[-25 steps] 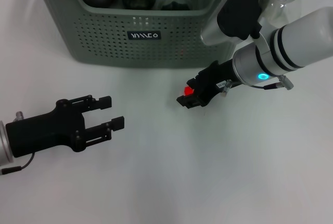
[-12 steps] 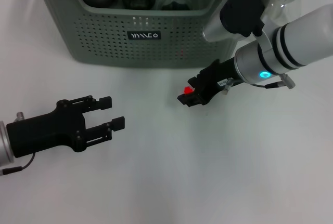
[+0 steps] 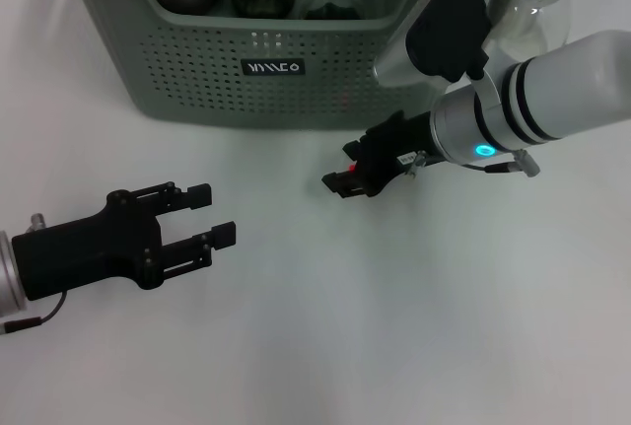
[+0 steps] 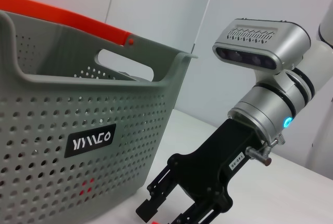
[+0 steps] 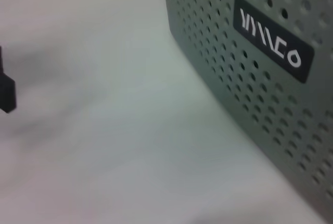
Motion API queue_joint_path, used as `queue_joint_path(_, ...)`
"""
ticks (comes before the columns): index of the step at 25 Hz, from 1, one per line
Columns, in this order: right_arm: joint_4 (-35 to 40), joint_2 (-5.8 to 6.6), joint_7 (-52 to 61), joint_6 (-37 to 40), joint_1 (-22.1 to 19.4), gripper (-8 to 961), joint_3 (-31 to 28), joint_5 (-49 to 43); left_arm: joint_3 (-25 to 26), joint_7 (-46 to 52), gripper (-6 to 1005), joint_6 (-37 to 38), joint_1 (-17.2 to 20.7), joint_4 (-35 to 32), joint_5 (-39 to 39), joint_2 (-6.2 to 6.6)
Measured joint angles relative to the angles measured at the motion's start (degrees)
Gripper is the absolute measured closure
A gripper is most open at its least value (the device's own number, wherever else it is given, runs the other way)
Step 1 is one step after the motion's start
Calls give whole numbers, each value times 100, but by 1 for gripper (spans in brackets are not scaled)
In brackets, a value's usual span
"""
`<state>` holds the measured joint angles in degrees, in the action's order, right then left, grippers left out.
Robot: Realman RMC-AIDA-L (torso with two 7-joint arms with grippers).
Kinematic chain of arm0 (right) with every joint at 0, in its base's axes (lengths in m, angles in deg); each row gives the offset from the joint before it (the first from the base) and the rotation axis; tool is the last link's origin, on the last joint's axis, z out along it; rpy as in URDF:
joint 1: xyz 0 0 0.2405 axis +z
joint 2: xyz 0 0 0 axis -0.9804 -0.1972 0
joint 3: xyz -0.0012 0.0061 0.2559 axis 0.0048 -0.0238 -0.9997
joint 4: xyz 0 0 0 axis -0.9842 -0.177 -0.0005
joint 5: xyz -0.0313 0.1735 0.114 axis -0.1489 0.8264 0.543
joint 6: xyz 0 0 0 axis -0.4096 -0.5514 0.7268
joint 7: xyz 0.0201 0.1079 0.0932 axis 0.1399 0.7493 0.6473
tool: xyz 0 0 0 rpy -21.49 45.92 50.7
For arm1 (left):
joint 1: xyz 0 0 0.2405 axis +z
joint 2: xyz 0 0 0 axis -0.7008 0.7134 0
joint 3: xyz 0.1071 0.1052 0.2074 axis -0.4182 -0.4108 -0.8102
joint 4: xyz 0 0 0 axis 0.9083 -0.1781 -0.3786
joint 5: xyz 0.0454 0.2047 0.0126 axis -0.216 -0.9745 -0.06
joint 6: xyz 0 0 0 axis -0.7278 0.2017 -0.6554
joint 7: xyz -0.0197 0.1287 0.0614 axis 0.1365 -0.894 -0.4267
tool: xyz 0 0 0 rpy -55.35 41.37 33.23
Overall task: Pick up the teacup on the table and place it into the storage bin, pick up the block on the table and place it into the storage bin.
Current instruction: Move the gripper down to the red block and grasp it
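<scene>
The right gripper [image 3: 347, 177] is open around the red block [image 3: 353, 166]; next, grip and lift it over the bin [image 3: 197, 70] behind. The left gripper [image 3: 212, 216] idles, fingers apart.

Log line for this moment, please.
right gripper: low on table before storage bin, red block between fingers | left gripper: open, idle above table

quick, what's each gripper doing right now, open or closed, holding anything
Left gripper: open, empty, low over the table.
Right gripper: part open around a small red block, in front of the storage bin.
</scene>
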<state>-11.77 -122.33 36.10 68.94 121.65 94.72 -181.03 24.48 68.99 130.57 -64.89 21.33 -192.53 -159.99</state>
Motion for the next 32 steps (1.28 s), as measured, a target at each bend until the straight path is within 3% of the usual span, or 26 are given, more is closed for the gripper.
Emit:
queue_joint_path(21,62,96,169,1149,32,430,-370,-177,1,6,372,0,-7,-1,0,10)
queue_joint_path(32,69,75,162,1071,7,473,-434,-391,1,5,372,0,-5,-1,0,4)
